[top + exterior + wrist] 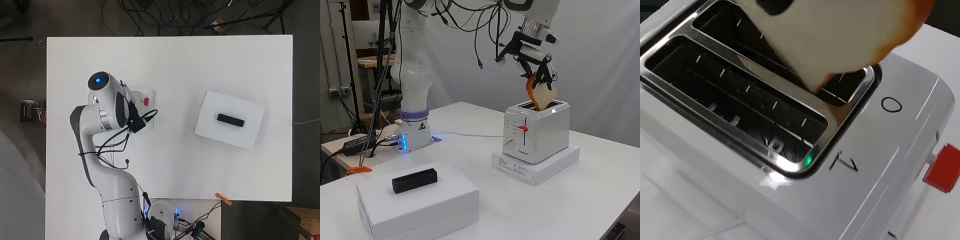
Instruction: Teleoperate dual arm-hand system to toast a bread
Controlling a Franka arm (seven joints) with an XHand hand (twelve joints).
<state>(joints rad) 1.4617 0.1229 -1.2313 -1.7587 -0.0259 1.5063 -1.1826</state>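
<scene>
Above the toaster (536, 131), the hand (532, 60) is pinching the bread slice (541, 94) between curled fingers, tilting its lower edge toward a slot (785, 55) for insertion

toaster (900, 165) top: marks "0" (891, 104) and "1" (844, 162) beside the slot ends, near the red lever (943, 168) | toaster front in side view: print too small to read | elsewhere: none legible
</scene>
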